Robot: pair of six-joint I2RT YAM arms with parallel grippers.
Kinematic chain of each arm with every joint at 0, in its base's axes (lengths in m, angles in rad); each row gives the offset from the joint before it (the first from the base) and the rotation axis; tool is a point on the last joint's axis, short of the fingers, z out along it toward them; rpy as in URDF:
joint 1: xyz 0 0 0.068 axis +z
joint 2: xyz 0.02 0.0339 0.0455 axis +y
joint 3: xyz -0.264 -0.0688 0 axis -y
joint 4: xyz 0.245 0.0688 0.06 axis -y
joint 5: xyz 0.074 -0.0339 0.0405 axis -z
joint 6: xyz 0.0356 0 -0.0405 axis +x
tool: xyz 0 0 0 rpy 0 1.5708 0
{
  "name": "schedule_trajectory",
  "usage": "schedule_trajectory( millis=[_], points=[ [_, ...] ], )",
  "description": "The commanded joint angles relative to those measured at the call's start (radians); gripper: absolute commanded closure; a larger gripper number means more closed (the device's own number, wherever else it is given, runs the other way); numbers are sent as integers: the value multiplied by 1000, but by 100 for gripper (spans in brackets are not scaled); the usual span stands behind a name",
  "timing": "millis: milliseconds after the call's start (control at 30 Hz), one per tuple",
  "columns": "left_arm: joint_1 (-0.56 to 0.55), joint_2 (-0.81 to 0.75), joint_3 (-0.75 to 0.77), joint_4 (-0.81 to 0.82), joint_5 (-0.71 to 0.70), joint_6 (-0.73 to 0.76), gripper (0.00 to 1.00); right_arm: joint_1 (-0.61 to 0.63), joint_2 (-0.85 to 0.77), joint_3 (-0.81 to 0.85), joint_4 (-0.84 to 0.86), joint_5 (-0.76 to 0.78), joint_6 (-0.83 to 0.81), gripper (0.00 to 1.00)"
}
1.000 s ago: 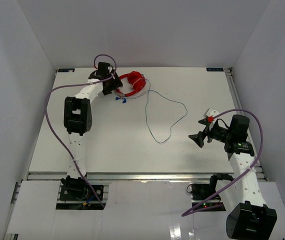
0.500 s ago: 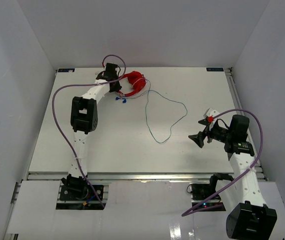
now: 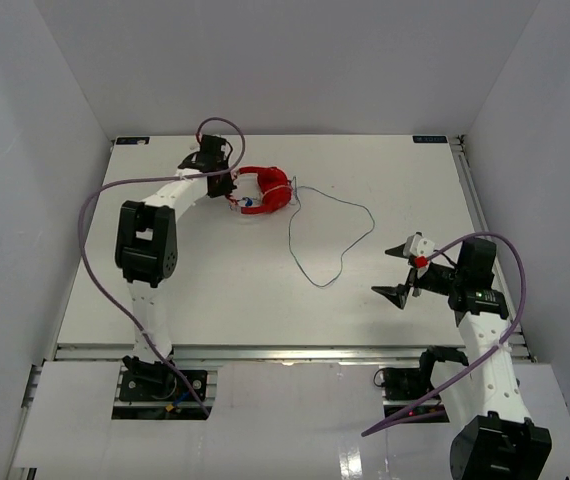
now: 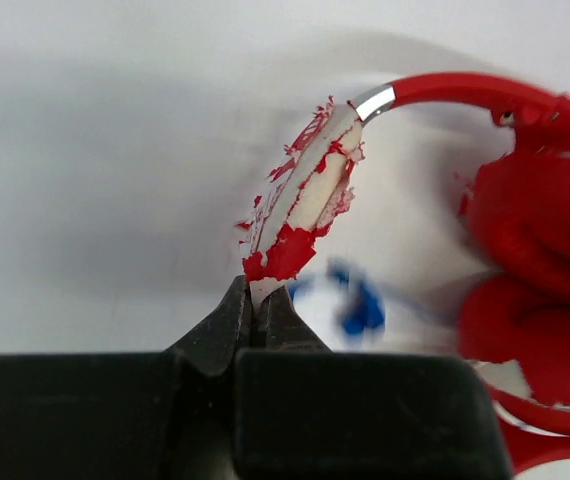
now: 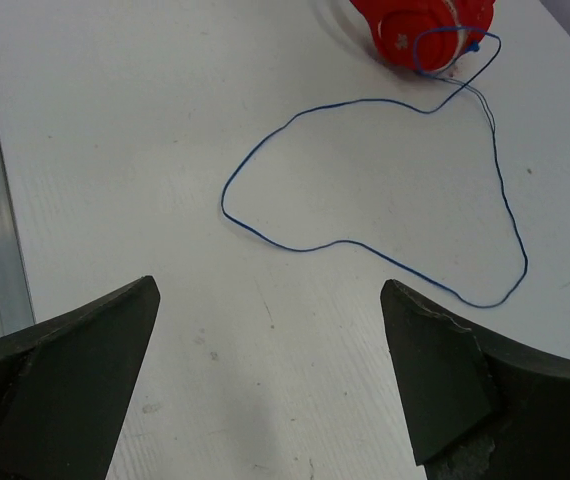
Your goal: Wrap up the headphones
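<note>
The red headphones (image 3: pixel 270 190) lie at the back left of the white table. Their thin grey-blue cable (image 3: pixel 337 235) runs out in a loose loop toward the middle. My left gripper (image 3: pixel 231 186) is shut on the flaking red-and-white headband (image 4: pixel 305 200), pinching its middle between the fingertips. The red ear cups (image 4: pixel 540 290) sit to the right in the left wrist view, with a blurred blue plug (image 4: pixel 360 305) behind the headband. My right gripper (image 3: pixel 401 270) is open and empty at the right, apart from the cable loop (image 5: pixel 365 200). The headphones (image 5: pixel 420 25) show at the top of the right wrist view.
Thick purple robot cables (image 3: pixel 90 215) arc off both arms. The metal rail (image 3: pixel 265 352) runs along the table's near edge, and white walls close in the left, back and right sides.
</note>
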Motion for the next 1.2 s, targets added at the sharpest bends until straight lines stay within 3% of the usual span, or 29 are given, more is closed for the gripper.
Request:
schedule_trajectory(
  millis=[0,100,200,267,333,433,567,733,800,900,1000,1167],
  points=[
    [-14,-461,-167,136,112,-31,100,16,-54,-42,23,-143,-122,2],
    [-30,-673,-365,153,183,-62,100,55,-35,-11,259,-8,84,3],
    [-60,-855,-498,169,207,-73,100,112,53,96,298,64,242,5],
    [-72,-1000,-572,161,226,-88,100,239,145,190,258,130,294,9],
    [-77,-1098,-629,148,251,-101,100,344,191,245,322,218,382,10],
    [-83,-1198,-653,101,261,-122,100,446,279,281,513,291,566,10],
    [-86,-1251,-598,28,304,-164,100,518,394,334,695,185,736,10],
    [-86,-1262,-529,-30,312,-186,100,557,452,325,786,-63,693,10],
    [-86,-1255,-492,-40,306,-191,100,562,480,321,791,-274,664,10],
    [-86,-1243,-463,-52,287,-183,100,575,477,316,673,-237,568,8],
    [-86,-1235,-446,-59,267,-175,100,575,451,322,566,-101,402,8],
    [-86,-1211,-427,-43,307,-221,100,645,465,306,636,19,489,9]
  ],
)
